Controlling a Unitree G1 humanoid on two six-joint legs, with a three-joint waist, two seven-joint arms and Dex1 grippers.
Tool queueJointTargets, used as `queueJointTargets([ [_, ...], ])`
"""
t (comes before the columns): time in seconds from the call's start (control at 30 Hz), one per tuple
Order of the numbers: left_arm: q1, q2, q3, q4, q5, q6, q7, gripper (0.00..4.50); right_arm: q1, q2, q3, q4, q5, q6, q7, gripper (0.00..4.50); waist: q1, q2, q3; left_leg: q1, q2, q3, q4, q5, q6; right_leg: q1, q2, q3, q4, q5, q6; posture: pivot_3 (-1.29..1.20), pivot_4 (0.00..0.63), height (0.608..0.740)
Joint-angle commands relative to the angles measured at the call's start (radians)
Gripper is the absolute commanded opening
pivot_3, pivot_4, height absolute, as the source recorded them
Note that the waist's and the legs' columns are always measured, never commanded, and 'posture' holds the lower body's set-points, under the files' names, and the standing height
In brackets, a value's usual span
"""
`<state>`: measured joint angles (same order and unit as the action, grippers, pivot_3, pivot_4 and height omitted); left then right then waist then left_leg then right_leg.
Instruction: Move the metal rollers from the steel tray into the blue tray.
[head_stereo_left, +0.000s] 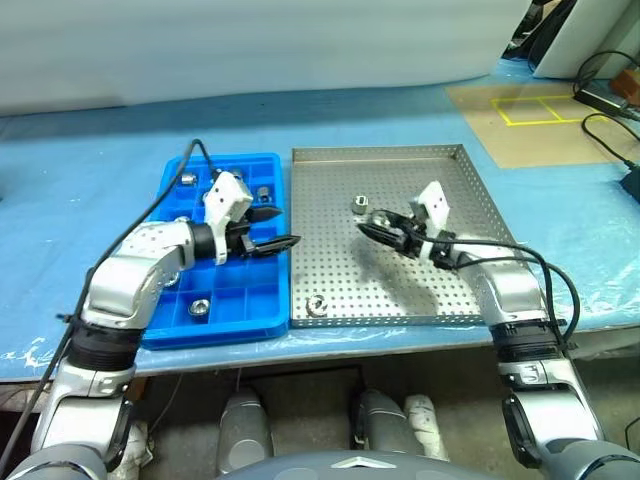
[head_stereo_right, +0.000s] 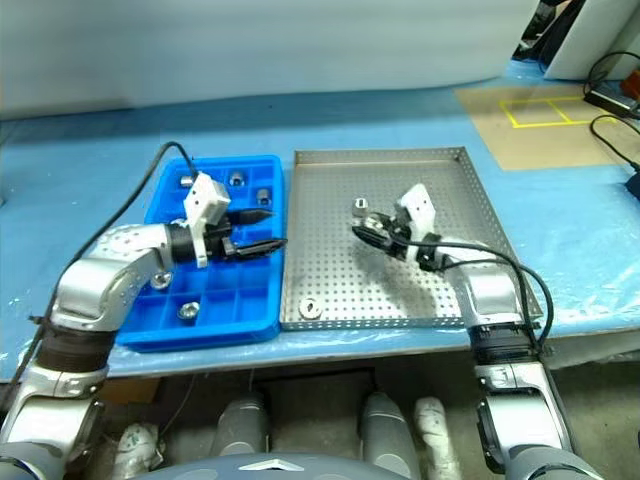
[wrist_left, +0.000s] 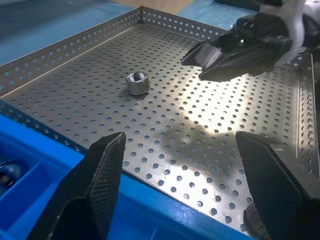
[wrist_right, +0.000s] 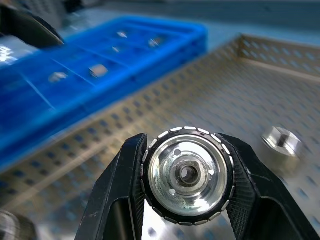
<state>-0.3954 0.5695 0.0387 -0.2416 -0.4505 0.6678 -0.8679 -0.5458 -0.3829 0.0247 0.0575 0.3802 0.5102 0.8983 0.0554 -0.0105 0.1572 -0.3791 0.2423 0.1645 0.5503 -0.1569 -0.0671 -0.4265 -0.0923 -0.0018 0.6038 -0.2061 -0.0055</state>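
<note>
We saw a silver steel tray (head_stereo_left: 455, 200), flat and rectangular with a dotted, perforated floor and a low raised rim, lying on a worktop (head_stereo_left: 100, 160) under a crinkled blue sheet. Touching its left edge sat the narrower blue tray (head_stereo_left: 235, 315), glossy plastic cut into small square compartments, several of which held shiny rollers.

The right gripper (wrist_right: 187, 175) hung above the steel tray's floor, its two black fingers clamped on a held roller (wrist_right: 188, 174), a bright round piece with a hollow centre and a rim of fine pale ticks. Two loose rollers stayed on the perforated floor: a far roller (head_stereo_left: 361, 205) near the gripper and a near roller (head_stereo_left: 317, 305) by the front rim.

The left gripper (head_stereo_left: 272, 228) hovered over the blue tray's right edge, fingers spread apart and holding nothing, pointing toward the steel tray.
</note>
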Motion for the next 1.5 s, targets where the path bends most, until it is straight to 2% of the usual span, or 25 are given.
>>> queueJointTargets([
  [0.03,0.058,0.046,0.109,-0.096,-0.033,0.028,0.054,3.74,-0.090,0.039,0.068,-0.053,0.054,0.037,0.065,1.71,0.001,0.000,0.000,0.000,0.000,0.000,-0.002,0.000,-0.001,0.000,0.000,-0.001,0.000,0.000,0.000,0.09,0.150,0.740],
  [0.17,0.167,0.103,0.235,-0.165,-0.062,0.062,0.095,3.74,-0.207,0.112,0.175,0.142,-0.047,-0.056,0.095,1.71,0.014,-0.001,0.000,0.001,0.001,-0.001,-0.006,0.002,-0.003,-0.001,0.000,-0.003,-0.001,-0.001,-0.001,0.19,0.150,0.740],
  [0.3,0.334,0.147,0.366,-0.273,-0.101,0.096,0.110,3.74,-0.305,0.205,0.235,0.320,-0.098,-0.165,0.146,1.71,0.040,-0.001,0.000,-0.007,0.001,-0.002,-0.007,0.003,-0.006,-0.007,0.000,-0.006,-0.002,-0.002,-0.002,0.27,0.150,0.740],
  [0.4,0.416,0.152,0.423,-0.322,-0.116,0.106,0.136,3.74,-0.366,0.270,0.265,0.511,-0.203,-0.320,0.076,1.71,0.054,-0.002,0.000,-0.011,0.001,-0.003,-0.008,0.003,-0.005,-0.010,0.000,-0.010,-0.001,-0.002,-0.003,0.33,0.150,0.740],
  [0.53,0.458,0.132,0.444,-0.384,-0.154,0.125,0.185,3.74,-0.425,0.328,0.228,0.676,-0.220,-0.399,0.063,1.71,0.083,-0.001,0.000,-0.015,0.002,-0.010,-0.007,0.003,-0.006,-0.010,-0.001,-0.015,-0.001,-0.003,-0.005,0.37,0.150,0.740],
  [0.73,0.464,0.116,0.404,-0.404,-0.166,0.122,0.235,3.74,-0.436,0.346,0.229,0.768,-0.261,-0.457,0.059,1.71,0.103,-0.001,0.000,-0.017,0.003,-0.016,-0.004,0.004,-0.006,-0.008,-0.001,-0.020,0.002,-0.003,-0.005,0.36,0.150,0.740],
  [0.9,0.435,0.126,0.368,-0.370,-0.166,0.111,0.239,3.74,-0.427,0.327,0.215,0.751,-0.280,-0.466,0.033,1.71,0.102,-0.002,0.000,-0.016,0.003,-0.016,-0.004,0.006,-0.010,-0.008,0.000,-0.020,0.002,-0.003,-0.005,0.33,0.150,0.740],
  [1.07,0.388,0.130,0.320,-0.332,-0.159,0.100,0.229,3.74,-0.391,0.301,0.187,0.670,-0.244,-0.408,0.088,1.71,0.099,-0.002,0.000,-0.016,0.003,-0.016,-0.003,0.007,-0.012,-0.007,0.000,-0.020,0.003,-0.003,-0.005,0.29,0.150,0.740],
  [1.13,0.366,0.132,0.299,-0.306,-0.155,0.093,0.221,3.74,-0.359,0.292,0.184,0.613,-0.233,-0.385,0.109,2.42,0.096,-0.002,0.000,-0.016,0.003,-0.016,-0.003,0.008,-0.012,-0.007,0.000,-0.020,0.003,-0.003,-0.005,0.26,0.150,0.740],
  [1.17,0.356,0.135,0.291,-0.293,-0.152,0.090,0.216,3.74,-0.347,0.291,0.178,0.577,-0.223,-0.354,0.103,2.58,0.096,-0.002,0.000,-0.016,0.003,-0.016,-0.003,0.008,-0.012,-0.007,0.000,-0.020,0.003,-0.003,-0.005,0.25,0.150,0.740],
  [1.27,0.327,0.146,0.271,-0.260,-0.148,0.079,0.198,3.74,-0.313,0.275,0.166,0.464,-0.184,-0.240,0.127,3.53,0.092,-0.002,0.000,-0.016,0.003,-0.016,-0.003,0.008,-0.012,-0.008,0.001,-0.021,0.003,-0.003,-0.005,0.23,0.150,0.740],
  [1.37,0.285,0.153,0.234,-0.215,-0.136,0.063,0.176,3.74,-0.277,0.249,0.146,0.393,-0.201,-0.230,0.063,3.53,0.091,-0.002,0.000,-0.016,0.003,-0.016,-0.003,0.008,-0.013,-0.008,0.002,-0.021,0.003,-0.003,-0.005,0.18,0.150,0.740],
  [1.5,0.231,0.148,0.186,-0.175,-0.129,0.049,0.154,3.74,-0.226,0.184,0.095,0.260,-0.152,-0.157,0.062,3.53,0.093,-0.002,0.000,-0.013,0.003,-0.016,-0.003,0.008,-0.014,-0.004,0.001,-0.020,0.003,-0.003,-0.005,0.14,0.150,0.740],
])
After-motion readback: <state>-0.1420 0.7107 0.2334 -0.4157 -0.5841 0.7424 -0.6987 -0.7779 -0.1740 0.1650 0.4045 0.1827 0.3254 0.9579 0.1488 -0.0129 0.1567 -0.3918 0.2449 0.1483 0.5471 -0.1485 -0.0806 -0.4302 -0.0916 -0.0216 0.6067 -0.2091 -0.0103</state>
